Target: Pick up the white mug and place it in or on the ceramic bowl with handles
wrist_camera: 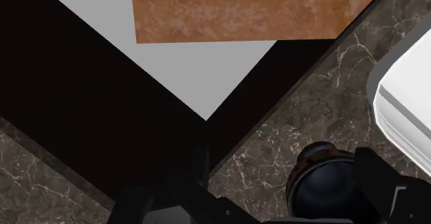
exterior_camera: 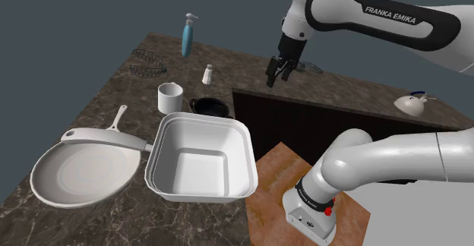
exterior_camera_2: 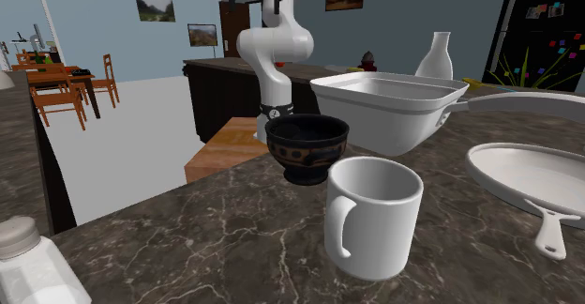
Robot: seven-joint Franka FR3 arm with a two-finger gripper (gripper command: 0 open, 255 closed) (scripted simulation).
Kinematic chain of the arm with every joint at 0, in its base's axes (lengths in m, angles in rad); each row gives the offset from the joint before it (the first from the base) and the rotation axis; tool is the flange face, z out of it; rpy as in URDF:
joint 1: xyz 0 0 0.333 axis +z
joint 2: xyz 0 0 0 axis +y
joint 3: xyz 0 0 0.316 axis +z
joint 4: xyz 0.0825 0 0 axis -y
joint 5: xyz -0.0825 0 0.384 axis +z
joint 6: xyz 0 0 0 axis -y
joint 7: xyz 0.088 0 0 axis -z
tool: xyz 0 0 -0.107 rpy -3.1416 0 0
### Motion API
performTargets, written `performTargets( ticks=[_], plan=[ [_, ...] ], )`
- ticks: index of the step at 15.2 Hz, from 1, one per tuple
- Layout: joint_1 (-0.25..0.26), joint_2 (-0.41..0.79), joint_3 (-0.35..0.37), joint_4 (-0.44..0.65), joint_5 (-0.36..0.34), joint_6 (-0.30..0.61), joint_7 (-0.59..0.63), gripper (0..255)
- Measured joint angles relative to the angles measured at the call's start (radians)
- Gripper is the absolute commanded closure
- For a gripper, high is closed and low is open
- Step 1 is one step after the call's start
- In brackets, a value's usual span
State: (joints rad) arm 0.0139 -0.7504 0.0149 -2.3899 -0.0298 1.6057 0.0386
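The white mug (exterior_camera: pixel 172 96) stands upright on the dark marble counter, its handle toward the second exterior view's left (exterior_camera_2: pixel 370 216). Just beside it sits a small dark bowl (exterior_camera: pixel 206 107) (exterior_camera_2: pixel 307 147). A large white squarish pan with one long handle lies nearer the stand, empty. My gripper (exterior_camera: pixel 279 70) hangs open high above the counter's edge, well to the shoulder view's right of the mug, holding nothing. In the wrist view the gripper (wrist_camera: pixel 286 171) looks down on the dark bowl (wrist_camera: pixel 323 181) and a corner of the white pan (wrist_camera: pixel 407 112).
A white frying pan (exterior_camera: pixel 76 168) lies at the shoulder view's left of the white squarish pan. A salt shaker (exterior_camera: pixel 206 74), a blue spray bottle (exterior_camera: pixel 187 34) and a wire rack (exterior_camera: pixel 146 62) stand at the counter's far side. The wooden stand top (exterior_camera: pixel 281 176) fills part of the gap between counters.
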Motion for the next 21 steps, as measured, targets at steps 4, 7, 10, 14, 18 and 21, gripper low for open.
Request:
performTargets(
  ticks=[4,7,10,14,18,21],
  plan=[
    [0.008,0.055,0.022,0.001,0.015,0.061,0.027,0],
    [0.02,0.136,0.056,0.014,0.035,0.139,0.07,0],
    [0.031,0.226,0.092,0.035,0.049,0.22,0.114,0],
    [0.039,0.353,0.132,0.085,0.054,0.314,0.167,0],
    [0.045,0.489,0.169,0.149,0.042,0.401,0.223,0],
    [0.049,0.6,0.192,0.217,0.022,0.454,0.265,0]
  ],
)
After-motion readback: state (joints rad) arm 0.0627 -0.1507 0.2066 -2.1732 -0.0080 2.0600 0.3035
